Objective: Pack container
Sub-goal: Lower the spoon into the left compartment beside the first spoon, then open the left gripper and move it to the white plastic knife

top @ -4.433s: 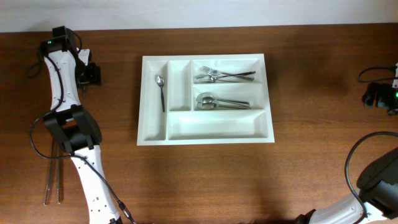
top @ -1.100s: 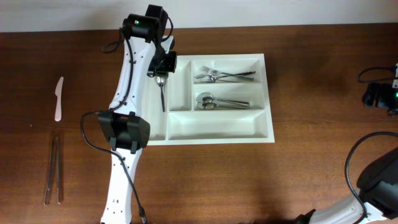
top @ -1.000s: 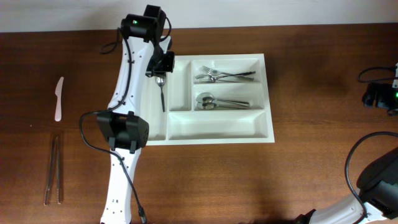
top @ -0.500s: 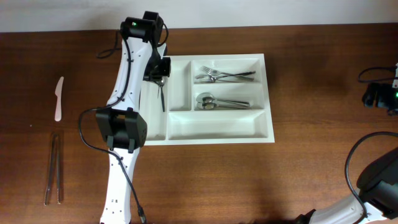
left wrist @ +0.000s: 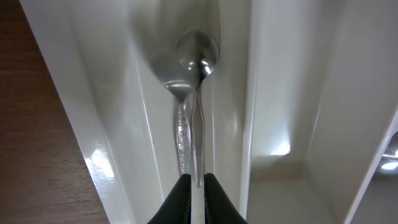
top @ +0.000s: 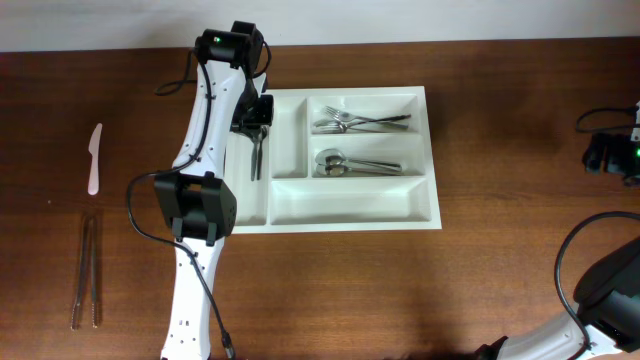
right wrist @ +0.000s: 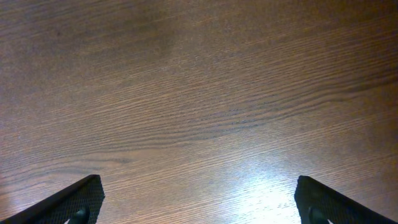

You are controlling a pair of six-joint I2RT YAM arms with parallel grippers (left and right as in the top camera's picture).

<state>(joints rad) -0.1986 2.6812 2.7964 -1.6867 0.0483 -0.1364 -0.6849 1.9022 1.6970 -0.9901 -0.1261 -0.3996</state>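
Two left fingers [left wrist: 180,200] stood narrow about the spoon [left wrist: 196,56] handle's tip, gripping or not I could not tell, in the leftmost slot of the container [top: 345,200], which sat mid-way across the table [top: 500,280]. The right gripper [right wrist: 199,202] gaped wide over bare wood. The container was probably light, stiff and slick, so best taken by its rim.

**Dark wood under a pale wall**

A brown wooden table [top: 500,290] fills nearly the whole scene, its grain running left to right. Along the far edge stands a plain white wall [top: 420,18]. Light falls from above, leaving a soft glare on the wood at the right.
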